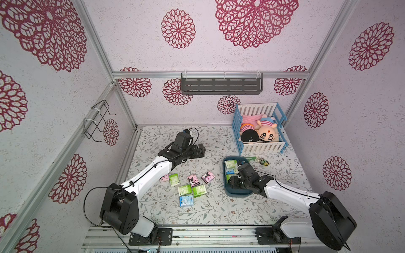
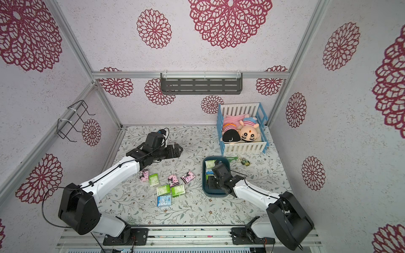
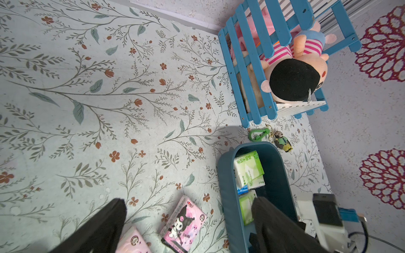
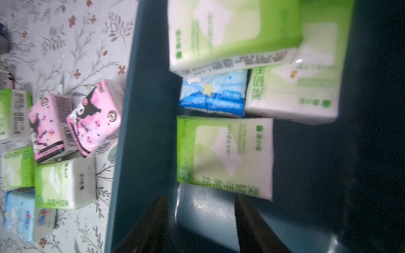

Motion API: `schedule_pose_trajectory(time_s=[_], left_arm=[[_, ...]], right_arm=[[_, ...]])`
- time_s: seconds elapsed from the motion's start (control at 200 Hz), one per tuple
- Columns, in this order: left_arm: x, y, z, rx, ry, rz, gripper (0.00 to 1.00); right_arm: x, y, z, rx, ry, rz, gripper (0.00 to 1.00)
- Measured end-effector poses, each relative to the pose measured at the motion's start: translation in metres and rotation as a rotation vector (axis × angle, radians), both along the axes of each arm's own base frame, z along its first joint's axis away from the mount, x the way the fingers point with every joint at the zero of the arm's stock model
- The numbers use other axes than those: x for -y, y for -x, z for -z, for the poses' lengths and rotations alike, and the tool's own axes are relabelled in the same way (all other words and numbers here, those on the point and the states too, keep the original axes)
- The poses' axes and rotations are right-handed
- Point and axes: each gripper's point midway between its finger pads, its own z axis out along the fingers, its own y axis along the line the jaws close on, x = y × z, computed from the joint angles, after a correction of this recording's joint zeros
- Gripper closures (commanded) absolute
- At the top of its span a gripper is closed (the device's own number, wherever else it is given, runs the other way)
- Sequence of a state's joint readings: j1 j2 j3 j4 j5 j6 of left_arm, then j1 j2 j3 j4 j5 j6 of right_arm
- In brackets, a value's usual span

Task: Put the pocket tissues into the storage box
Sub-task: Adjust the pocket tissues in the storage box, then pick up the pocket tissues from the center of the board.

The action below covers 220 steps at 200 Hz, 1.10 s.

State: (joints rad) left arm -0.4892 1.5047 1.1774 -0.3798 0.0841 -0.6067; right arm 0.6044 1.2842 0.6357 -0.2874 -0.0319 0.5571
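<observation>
The flowered counter (image 1: 219, 210) carries a blue-and-white crib (image 1: 260, 147) at the far right, with two plush dolls (image 1: 266, 133) lying in it. On the near side of the crib sits the teal storage box (image 1: 236, 192). The right pincer (image 4: 199, 199) hangs over its near end, released and empty. Four pocket tissues (image 4: 225, 155) lie inside, three green and one blue. Seven more packs (image 1: 186, 201) lie on the counter to the box's left. The left pincer (image 1: 202, 150), spread wide and empty, hovers farther back and left.

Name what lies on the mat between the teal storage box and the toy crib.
A green clip and a small figure keychain, clearest in the left wrist view.
</observation>
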Motion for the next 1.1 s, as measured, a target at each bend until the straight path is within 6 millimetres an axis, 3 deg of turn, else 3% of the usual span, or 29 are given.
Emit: schedule_pose_trajectory(time_s=[0.22,0.39,0.515,0.665,0.861,1.101], left_arm=[[-0.019,-0.010,0.001,-0.012,0.023,-0.066,0.03],[-0.077,-0.023,0.007,-0.037,0.040,-0.224,0.03],[-0.110,-0.021,0.005,-0.038,0.036,-0.304,0.03],[-0.141,-0.006,-0.003,-0.018,0.053,-0.364,0.03],[-0.195,0.012,0.014,-0.072,0.058,-0.495,0.03],[-0.190,0.028,0.014,-0.094,0.087,-0.469,0.03]], right_arm=[[-0.002,0.005,-0.034,0.075,-0.045,-0.020,0.39],[-0.015,-0.008,-0.066,0.145,-0.081,-0.035,0.35],[-0.044,-0.025,-0.083,0.188,-0.106,-0.086,0.29],[-0.102,-0.030,-0.071,0.170,-0.110,-0.213,0.22],[-0.167,-0.041,-0.033,0.108,-0.077,-0.338,0.22],[-0.209,-0.050,-0.016,0.091,-0.063,-0.431,0.23]])
